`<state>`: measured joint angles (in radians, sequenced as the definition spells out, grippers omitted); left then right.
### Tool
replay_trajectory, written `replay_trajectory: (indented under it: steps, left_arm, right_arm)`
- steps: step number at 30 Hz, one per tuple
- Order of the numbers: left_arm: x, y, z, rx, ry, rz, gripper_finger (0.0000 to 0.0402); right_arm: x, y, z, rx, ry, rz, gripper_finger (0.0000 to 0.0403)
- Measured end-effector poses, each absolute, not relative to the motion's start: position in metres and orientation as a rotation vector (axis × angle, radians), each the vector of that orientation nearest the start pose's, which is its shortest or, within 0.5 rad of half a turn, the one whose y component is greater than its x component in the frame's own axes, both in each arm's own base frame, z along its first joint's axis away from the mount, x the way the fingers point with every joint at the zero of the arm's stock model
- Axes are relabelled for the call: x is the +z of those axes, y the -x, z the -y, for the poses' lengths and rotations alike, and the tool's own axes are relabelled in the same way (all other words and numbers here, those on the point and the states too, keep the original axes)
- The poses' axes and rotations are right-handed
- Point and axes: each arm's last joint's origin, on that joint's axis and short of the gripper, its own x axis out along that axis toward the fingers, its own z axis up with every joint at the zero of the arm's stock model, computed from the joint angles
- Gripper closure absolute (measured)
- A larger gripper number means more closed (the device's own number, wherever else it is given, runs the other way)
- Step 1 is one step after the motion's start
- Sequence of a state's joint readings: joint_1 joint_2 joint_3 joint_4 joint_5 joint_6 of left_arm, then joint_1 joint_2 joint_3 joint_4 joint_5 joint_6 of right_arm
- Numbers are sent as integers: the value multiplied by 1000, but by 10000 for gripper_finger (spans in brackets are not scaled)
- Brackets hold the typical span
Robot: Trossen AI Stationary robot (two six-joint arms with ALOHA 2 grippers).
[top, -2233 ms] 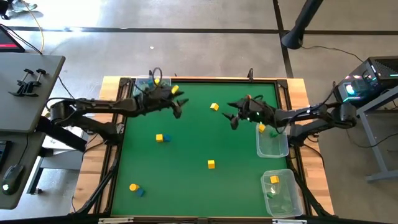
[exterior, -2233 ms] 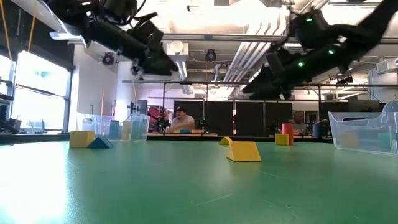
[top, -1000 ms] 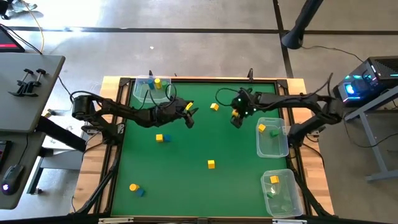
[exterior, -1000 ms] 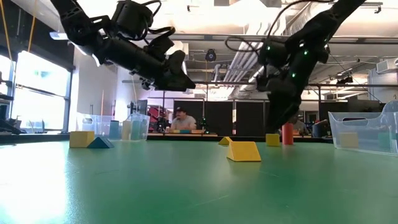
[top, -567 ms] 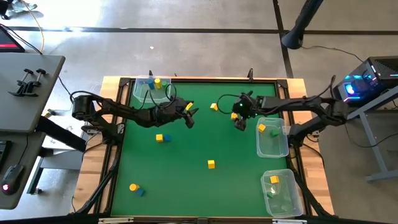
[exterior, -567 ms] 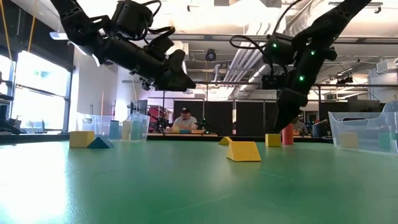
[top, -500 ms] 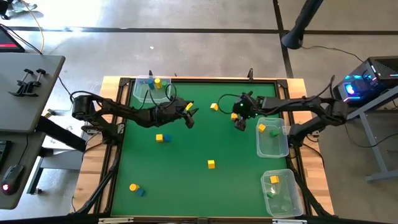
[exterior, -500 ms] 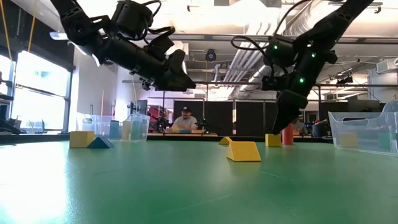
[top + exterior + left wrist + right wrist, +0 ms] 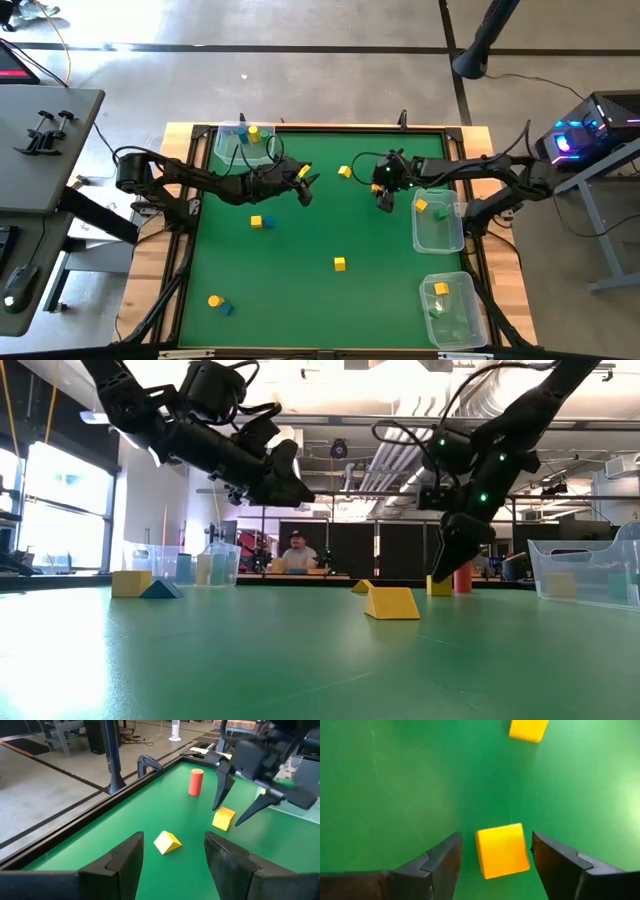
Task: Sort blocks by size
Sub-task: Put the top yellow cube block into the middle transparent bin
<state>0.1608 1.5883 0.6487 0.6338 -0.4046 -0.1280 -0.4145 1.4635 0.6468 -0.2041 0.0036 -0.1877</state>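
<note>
Right tool (image 9: 492,857) hanging low over the green surface (image 9: 300,260) near its far right side, fingers spread apart around a yellow cube (image 9: 502,850), not yet gripping. Left tool (image 9: 172,855) hovering mid-air at far left-centre, fingers parted, holding nothing, facing a yellow wedge (image 9: 167,842).

We see two dark jointed arms with looping black cables; green lights glow on the right arm (image 9: 480,470), and its fingers (image 9: 440,862) are matte black.

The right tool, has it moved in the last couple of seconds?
Yes. The right tool has turned its wrist and come down over a yellow cube.
</note>
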Motion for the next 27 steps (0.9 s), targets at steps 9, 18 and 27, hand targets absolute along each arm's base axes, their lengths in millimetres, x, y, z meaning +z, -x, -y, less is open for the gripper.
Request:
replay_trajectory:
  steps: [9,18,27]
  left_arm:
    - [177,-302,-59,573,86,-272,209]
    - [176,-302,-59,573,86,-275,209]
    - [176,-302,-58,572,93,-276,209]
  right_arm:
    - [137,-235,103,-282,-46,-1062,230]
    - [162,-228,78,-248,-27,-1039,275]
    - [205,-171,23,-447,-137,-1126,275]
